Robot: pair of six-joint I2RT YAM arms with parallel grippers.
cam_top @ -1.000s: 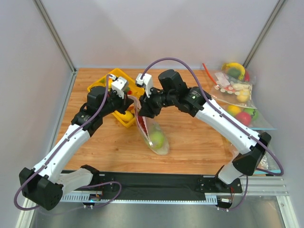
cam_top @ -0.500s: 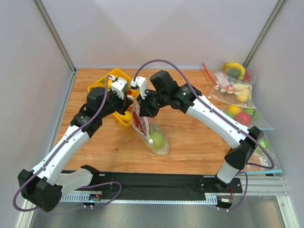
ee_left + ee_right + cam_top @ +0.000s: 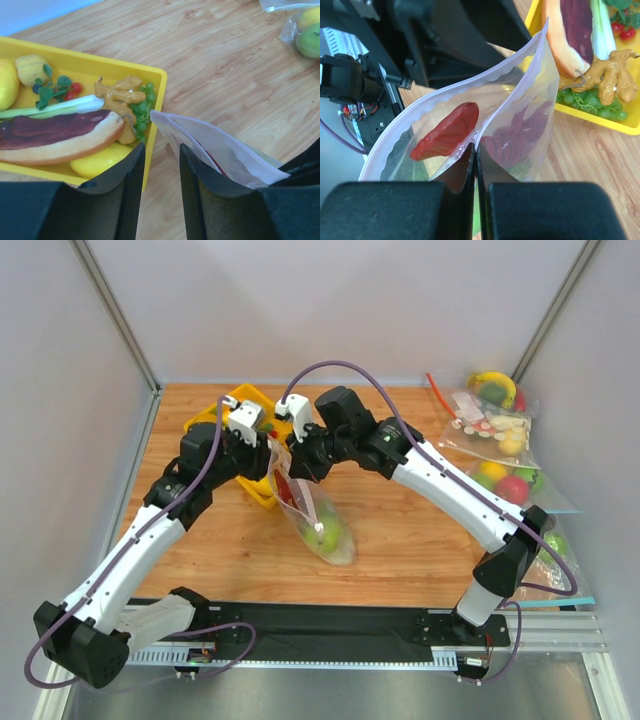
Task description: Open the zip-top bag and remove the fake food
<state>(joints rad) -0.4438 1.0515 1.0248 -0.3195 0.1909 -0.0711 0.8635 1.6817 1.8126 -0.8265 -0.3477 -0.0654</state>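
Pinching zip-top bag (image 3: 520,100) rim, right gripper (image 3: 475,150) holds mouth up for opening; left gripper (image 3: 161,160) released, bag at its 3 o'clock.

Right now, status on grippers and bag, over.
Right gripper shut on zip-top bag wall. Left gripper open beside its rim. Mouth parted, red lobster inside. Yellow tray close alongside.

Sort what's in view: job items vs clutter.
Job: zip-top bag; red toy and green fruit inside it; right gripper pinching its edge; left gripper open beside it.
Lying about: yellow tray; toy hot dog; fruit bags far right.
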